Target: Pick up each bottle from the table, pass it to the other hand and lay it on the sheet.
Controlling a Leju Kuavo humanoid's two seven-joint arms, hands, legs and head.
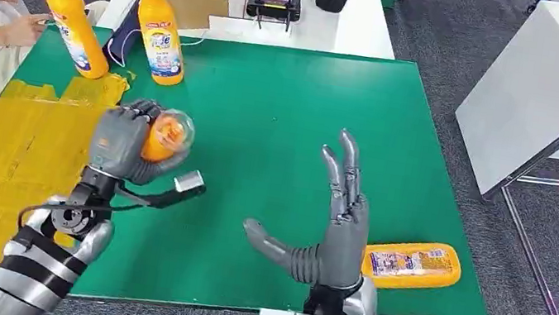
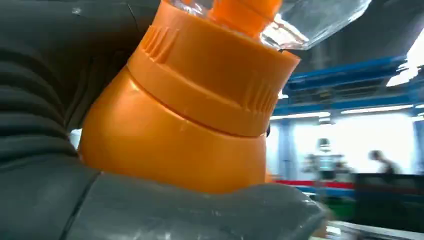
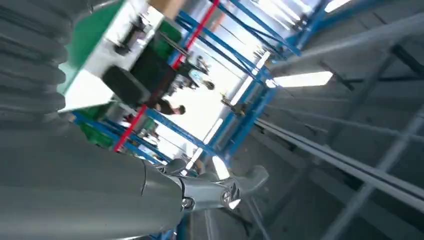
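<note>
Now the left hand [image 1: 121,142] fingers wrap the orange bottle [image 1: 165,136] — right hand [image 1: 336,229] fingers spread, holding nothing.

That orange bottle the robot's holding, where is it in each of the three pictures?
Head view: the held bottle is left of centre, gripped by the left hand above the green table.
Left wrist view: the bottle is close up, mid-picture.
Right wrist view: not in it.
Shared landmark: the left hand around the bottle.
</note>
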